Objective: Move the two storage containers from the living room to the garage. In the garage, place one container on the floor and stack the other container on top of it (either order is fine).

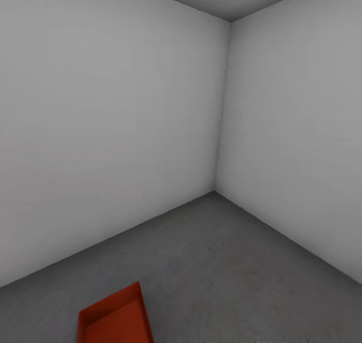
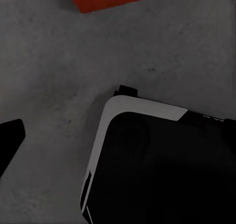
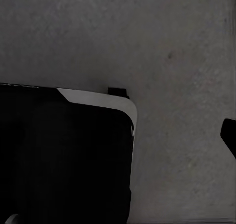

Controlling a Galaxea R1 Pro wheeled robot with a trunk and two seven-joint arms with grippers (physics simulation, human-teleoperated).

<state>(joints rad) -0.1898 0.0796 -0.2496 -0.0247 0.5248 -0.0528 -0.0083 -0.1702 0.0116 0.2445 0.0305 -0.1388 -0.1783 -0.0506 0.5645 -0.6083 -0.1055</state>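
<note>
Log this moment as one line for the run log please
place: garage corner, white walls | storage container: one, on concrete floor, nothing stacked on it | robot base: beside container | claws: state unclear

storage container [image 1: 114, 320] | red-orange, open top up | on grey concrete floor [image 1: 226, 267] | near white-walled corner

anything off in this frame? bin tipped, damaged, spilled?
Nothing stands out. One red-orange storage container sits flat and upright on the grey concrete floor near the corner, set at an angle to the white walls. It looks intact, with no spill.
</note>
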